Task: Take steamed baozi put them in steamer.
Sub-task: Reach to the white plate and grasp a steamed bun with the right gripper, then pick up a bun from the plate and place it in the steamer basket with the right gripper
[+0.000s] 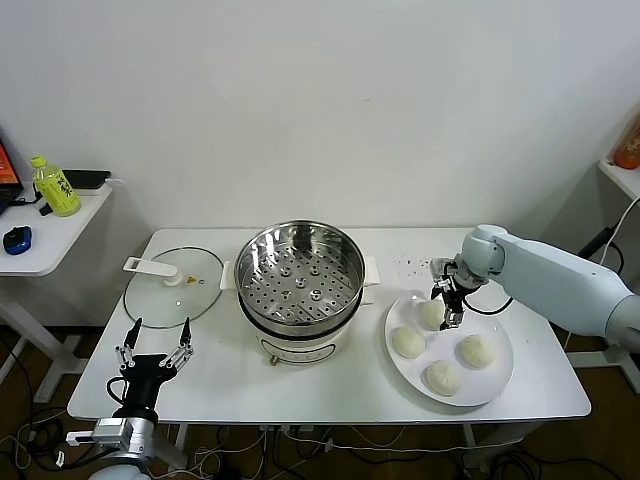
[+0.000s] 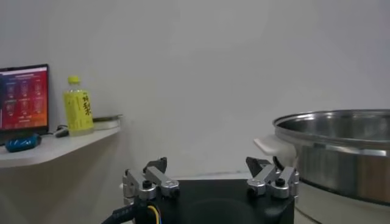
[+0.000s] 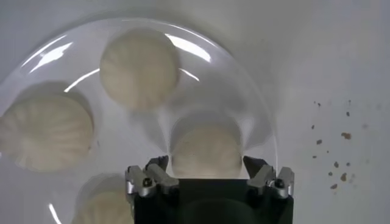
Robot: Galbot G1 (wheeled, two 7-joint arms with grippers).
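Observation:
Four cream-white pleated baozi lie on a white plate [image 1: 503, 372] right of the steamer [image 1: 300, 280], whose perforated tray holds nothing. My right gripper [image 1: 447, 303] is open and low over the bun farthest back on the plate [image 1: 431, 314], with its jaws either side of it. In the right wrist view the gripper [image 3: 206, 169] straddles that bun [image 3: 206, 151], and other buns [image 3: 140, 68] [image 3: 46, 131] lie beyond on the plate [image 3: 244, 103]. My left gripper [image 1: 155, 350] is open and idle at the table's front left. It also shows in the left wrist view [image 2: 207, 169], beside the steamer [image 2: 341, 152].
A round glass lid [image 1: 175, 285] with a white handle lies flat left of the steamer. A side table at far left holds a yellow bottle [image 1: 55, 187] and a blue mouse [image 1: 16, 239]. Dark crumbs dot the table behind the plate.

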